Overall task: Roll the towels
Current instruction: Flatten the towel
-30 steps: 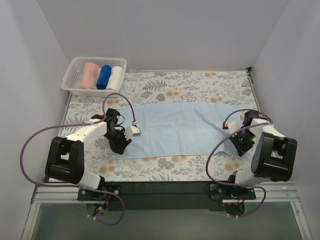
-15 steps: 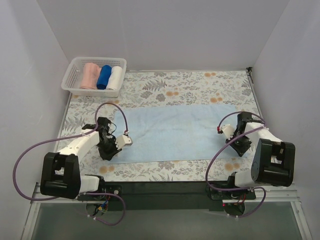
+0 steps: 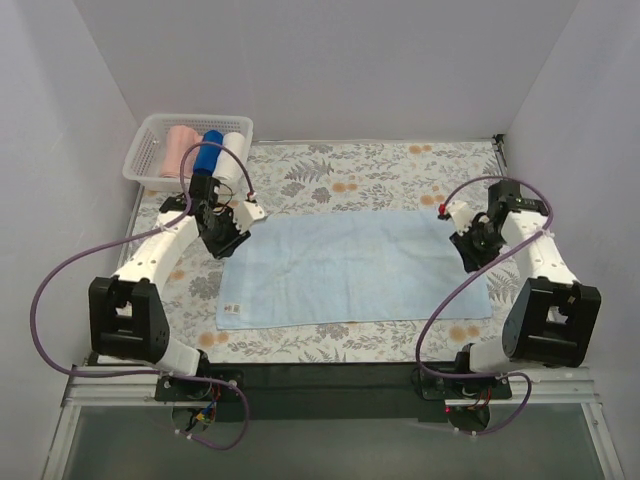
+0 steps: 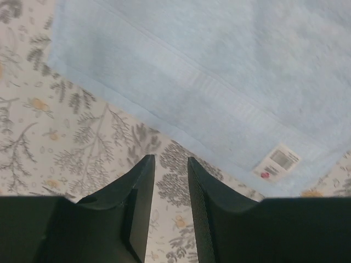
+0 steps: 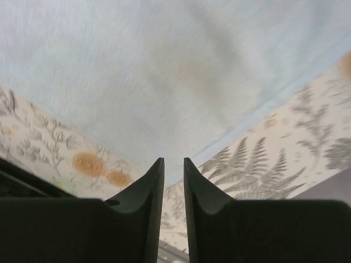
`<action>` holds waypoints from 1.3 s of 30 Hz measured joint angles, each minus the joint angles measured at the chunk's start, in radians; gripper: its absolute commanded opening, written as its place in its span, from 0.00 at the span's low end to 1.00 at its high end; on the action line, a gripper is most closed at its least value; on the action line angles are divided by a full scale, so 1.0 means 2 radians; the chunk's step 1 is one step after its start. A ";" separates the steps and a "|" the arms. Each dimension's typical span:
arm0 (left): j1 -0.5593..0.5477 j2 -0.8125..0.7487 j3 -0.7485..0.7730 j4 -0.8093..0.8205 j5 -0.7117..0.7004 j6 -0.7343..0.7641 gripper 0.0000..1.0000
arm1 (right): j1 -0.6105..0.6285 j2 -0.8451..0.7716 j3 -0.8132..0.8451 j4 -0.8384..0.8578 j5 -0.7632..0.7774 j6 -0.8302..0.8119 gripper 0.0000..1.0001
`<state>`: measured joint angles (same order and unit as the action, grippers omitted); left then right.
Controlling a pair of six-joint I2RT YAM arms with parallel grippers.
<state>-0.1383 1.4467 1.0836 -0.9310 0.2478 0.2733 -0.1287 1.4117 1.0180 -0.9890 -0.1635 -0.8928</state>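
The light sky-blue towel (image 3: 350,265) lies spread flat on the floral cloth. My left gripper (image 3: 226,242) hovers by the middle of its left edge, jaws a little apart and empty. In the left wrist view the gripper (image 4: 171,160) is over the cloth just off the towel's (image 4: 219,66) hem, near a white tag (image 4: 278,162). My right gripper (image 3: 471,250) hovers over the right edge, toward the near corner, jaws narrowly apart and empty. In the right wrist view it (image 5: 173,160) sits at the towel's (image 5: 164,71) edge. The salmon-pink towel (image 3: 180,148) lies rolled in the basket.
A white basket (image 3: 138,160) at the far left corner also holds a dark blue roll (image 3: 208,157) and a white roll (image 3: 233,148); my left arm crosses in front of it. White walls enclose the table on three sides.
Both grippers have risen from the towel's near corners and moved a little toward its far side. The towel lies flatter, its near edge slightly closer to the arms' bases.
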 measured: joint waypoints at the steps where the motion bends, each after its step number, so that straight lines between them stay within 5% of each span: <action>1: 0.000 0.013 0.015 0.012 0.000 -0.011 0.29 | 0.000 0.009 0.030 -0.002 -0.010 0.007 0.21; 6: 0.000 0.107 0.061 0.092 -0.010 -0.077 0.15 | 0.000 0.102 0.155 0.028 -0.030 0.072 0.16; 15: 0.000 0.202 0.064 0.180 -0.027 -0.136 0.10 | 0.000 0.289 0.294 0.085 -0.025 0.163 0.13; 32: 0.030 0.248 0.095 0.238 -0.063 -0.127 0.06 | 0.003 0.372 0.322 0.143 0.026 0.199 0.13; 37: 0.033 0.255 0.110 0.222 -0.059 -0.114 0.10 | 0.006 0.374 0.331 0.144 0.023 0.204 0.21; 39: 0.033 0.262 0.124 0.205 -0.056 -0.110 0.16 | 0.007 0.374 0.337 0.143 0.017 0.208 0.36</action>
<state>-0.0723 1.9697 1.3319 -0.5205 0.1368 0.0525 -0.1143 2.1601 1.6924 -0.7025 -0.1303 -0.4774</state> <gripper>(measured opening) 0.122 0.221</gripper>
